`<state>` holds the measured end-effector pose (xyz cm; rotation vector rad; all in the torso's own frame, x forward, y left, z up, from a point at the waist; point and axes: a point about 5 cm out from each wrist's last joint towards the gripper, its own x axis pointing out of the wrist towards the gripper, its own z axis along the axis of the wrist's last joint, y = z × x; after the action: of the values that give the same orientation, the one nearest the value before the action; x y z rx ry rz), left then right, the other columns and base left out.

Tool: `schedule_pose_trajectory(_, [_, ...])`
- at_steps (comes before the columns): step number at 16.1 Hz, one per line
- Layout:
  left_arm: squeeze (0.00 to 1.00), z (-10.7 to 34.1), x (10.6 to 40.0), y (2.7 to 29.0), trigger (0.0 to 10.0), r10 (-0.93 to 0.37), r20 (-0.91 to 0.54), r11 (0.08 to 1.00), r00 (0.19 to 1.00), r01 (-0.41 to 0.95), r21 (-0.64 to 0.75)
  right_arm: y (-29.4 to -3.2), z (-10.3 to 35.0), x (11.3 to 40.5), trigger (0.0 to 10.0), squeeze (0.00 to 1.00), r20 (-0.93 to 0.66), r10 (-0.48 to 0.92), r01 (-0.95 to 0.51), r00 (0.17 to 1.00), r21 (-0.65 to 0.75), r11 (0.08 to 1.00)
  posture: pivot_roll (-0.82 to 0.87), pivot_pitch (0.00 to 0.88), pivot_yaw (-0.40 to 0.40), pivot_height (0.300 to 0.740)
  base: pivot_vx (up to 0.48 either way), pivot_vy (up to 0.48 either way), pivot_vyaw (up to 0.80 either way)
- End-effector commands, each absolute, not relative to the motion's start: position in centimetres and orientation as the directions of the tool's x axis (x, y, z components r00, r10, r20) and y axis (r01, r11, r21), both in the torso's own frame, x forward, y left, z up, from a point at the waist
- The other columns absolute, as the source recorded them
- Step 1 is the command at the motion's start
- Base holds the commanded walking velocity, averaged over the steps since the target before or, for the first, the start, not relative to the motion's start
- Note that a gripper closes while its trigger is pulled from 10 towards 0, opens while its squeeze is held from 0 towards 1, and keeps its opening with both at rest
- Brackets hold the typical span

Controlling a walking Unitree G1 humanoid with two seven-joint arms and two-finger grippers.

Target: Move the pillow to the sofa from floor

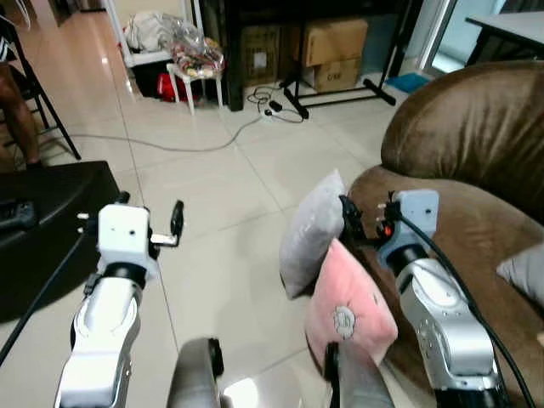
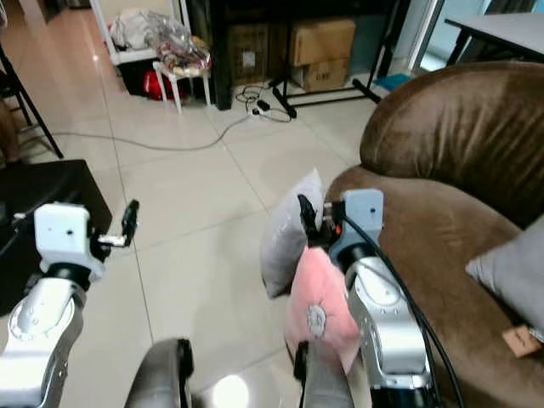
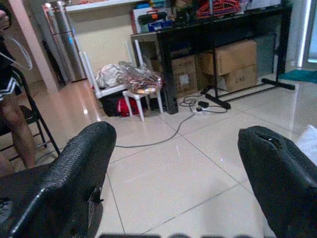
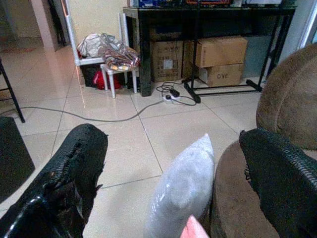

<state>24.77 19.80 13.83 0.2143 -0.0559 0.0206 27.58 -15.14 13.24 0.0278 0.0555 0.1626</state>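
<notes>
1. Two pillows are propped on the tiled floor (image 1: 212, 212) against the front of the brown sofa (image 1: 476, 136): a grey pillow (image 1: 311, 234) standing upright, and a pink pillow (image 1: 348, 308) leaned in front of it, touching it (there's a small cartoon hand printed on the pink one).
2. The right gripper (image 4: 173, 173) is held just above the pillows, next to the sofa's edge. Its fingers (image 4: 74, 168) are spread wide, with nothing between them; the grey pillow's top corner is seen in the gap.
3. The left gripper (image 3: 178, 168) is held out over bare tile, well apart from the pillows, also spread wide and holding nothing.
4. Another grey cushion (image 2: 510, 276) is already lying on the sofa seat.
5. Further back, cardboard boxes (image 1: 336, 51) are stacked under a black rack, and a white cable (image 1: 170, 146) is trailed across the tiles.
</notes>
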Motion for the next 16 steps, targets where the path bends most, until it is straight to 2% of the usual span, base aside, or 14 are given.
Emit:
schedule_pose_trajectory(1, [0.78, 13.6, 24.6, 19.6, 10.0, 0.004, 0.041, 0.975, 0.999, -0.013, 0.223, -15.2, 13.5, 27.4, 10.0, 0.0, -0.048, 0.167, -0.164, 0.985, 0.045, 0.985, -0.08, 0.0, -0.007, 0.541, 0.0, 0.0, 0.0])
schedule_pose_trajectory(6, [0.78, 13.1, 24.0, 19.6, 10.0, -0.002, 0.013, 0.974, 1.0, -0.001, 0.226, -15.1, 13.4, 27.1, 10.0, 0.0, -0.06, 0.194, -0.191, 0.979, 0.048, 0.98, -0.07, 0.0, -0.019, 0.486, 0.0, 0.0, 0.0])
schedule_pose_trajectory(8, [0.78, 12.7, 23.7, 19.6, 10.0, -0.007, -0.008, 0.973, 1.0, 0.009, 0.231, -15.3, 13.3, 27.3, 10.0, 0.0, -0.069, 0.207, -0.203, 0.976, 0.055, 0.978, -0.07, 0.0, -0.023, 0.486, 0.0, 0.0, 0.0])
schedule_pose_trajectory(9, [0.78, 12.6, 23.5, 19.6, 10.0, -0.012, -0.018, 0.972, 1.0, 0.016, 0.236, -15.4, 13.2, 27.4, 10.0, 0.97, -0.077, 0.216, -0.212, 0.973, 0.065, 0.975, -0.06, 0.0, -0.023, 0.486, 0.0, 0.0, 0.0])
schedule_pose_trajectory(12, [0.77, 12.5, 23.4, 19.9, 10.0, -0.027, -0.044, 0.962, 0.999, 0.038, 0.269, -15.4, 11.7, 28.2, 10.0, 1.0, -0.186, 0.244, -0.246, 0.952, 0.011, 0.969, -0.06, 0.0, -0.013, 0.486, 0.0, 0.0, 0.0])
schedule_pose_trajectory(16, [0.78, 12.1, 23.0, 19.6, 10.0, -0.179, -0.135, 0.942, 0.975, 0.21, 0.262, -15.5, 9.0, 30.7, 10.0, 1.0, -0.314, 0.206, -0.23, 0.927, -0.04, 0.972, -0.04, 0.0, -0.006, 0.486, 0.0, 0.0, 0.0])
